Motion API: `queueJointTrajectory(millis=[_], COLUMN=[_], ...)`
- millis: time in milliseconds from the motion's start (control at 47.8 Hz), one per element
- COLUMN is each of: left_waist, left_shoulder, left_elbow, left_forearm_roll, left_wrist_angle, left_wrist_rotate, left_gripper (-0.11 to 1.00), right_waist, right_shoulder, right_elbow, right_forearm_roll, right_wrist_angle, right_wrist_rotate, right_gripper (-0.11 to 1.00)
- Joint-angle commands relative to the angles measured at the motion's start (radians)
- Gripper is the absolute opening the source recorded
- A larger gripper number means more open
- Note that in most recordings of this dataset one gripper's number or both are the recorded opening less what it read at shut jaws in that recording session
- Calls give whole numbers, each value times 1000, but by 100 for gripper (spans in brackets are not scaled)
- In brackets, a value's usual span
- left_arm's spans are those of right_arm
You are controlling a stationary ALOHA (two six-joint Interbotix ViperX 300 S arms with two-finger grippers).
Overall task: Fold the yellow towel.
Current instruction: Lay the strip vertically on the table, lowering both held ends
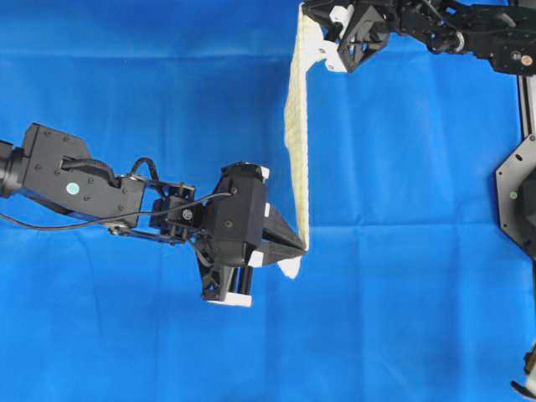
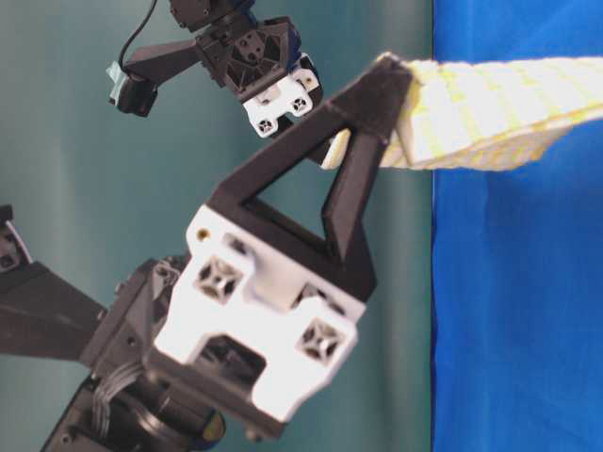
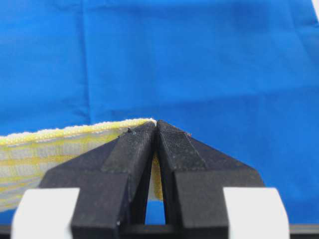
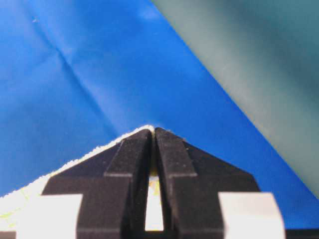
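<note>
The yellow towel (image 1: 296, 134) hangs stretched in the air as a narrow band between both grippers, above the blue cloth. My left gripper (image 1: 303, 245) is shut on its near corner; the left wrist view has the yellow hem (image 3: 70, 132) running off to the left of the pinched tips (image 3: 156, 125). My right gripper (image 1: 306, 18) is shut on the far corner at the top of the overhead view, and a pale edge of towel (image 4: 75, 162) shows beside its tips (image 4: 153, 130). From table level the towel (image 2: 490, 113) stretches rightward from the left gripper's fingers (image 2: 377, 104).
A large plain blue cloth (image 1: 402, 293) covers the table under both arms. The right arm's base and frame (image 1: 519, 184) stand at the right edge. At table level, a teal wall (image 2: 75, 188) is behind the arms.
</note>
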State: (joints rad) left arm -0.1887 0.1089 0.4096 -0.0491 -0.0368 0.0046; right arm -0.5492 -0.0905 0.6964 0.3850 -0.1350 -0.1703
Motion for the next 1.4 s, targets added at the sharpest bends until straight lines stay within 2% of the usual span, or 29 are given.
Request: queueJointTrajectory(millis=[0,209,502,648,1067,1380], left_waist=[-31,-31,-31,-31,-26,-37], left_shoulder=[-12,23,124,153,95,20], left_elbow=[-40,-84,-207,-224,-54,120], left_forearm_roll=[3,2,3,3,-5,-5], left_wrist_angle=[-5,-8,-8,-8,-51,-121], left_wrist_rotate=[6,9,29,29,11,-67], left_gripper=[2,2,2,2,2,2], right_waist=[-54,-61,-86,-89,-34,28], right_shoulder=[-11,-43,-152,-160,29,173], right_elbow=[-28,12,126,133,-18,-164], right_forearm_roll=[2,2,2,2,-2,-2], right_wrist_angle=[-11,-6,-3,25,64,66], right_wrist_rotate=[-2,-2,0,-2,-12,-14], right_gripper=[2,2,2,2,2,2])
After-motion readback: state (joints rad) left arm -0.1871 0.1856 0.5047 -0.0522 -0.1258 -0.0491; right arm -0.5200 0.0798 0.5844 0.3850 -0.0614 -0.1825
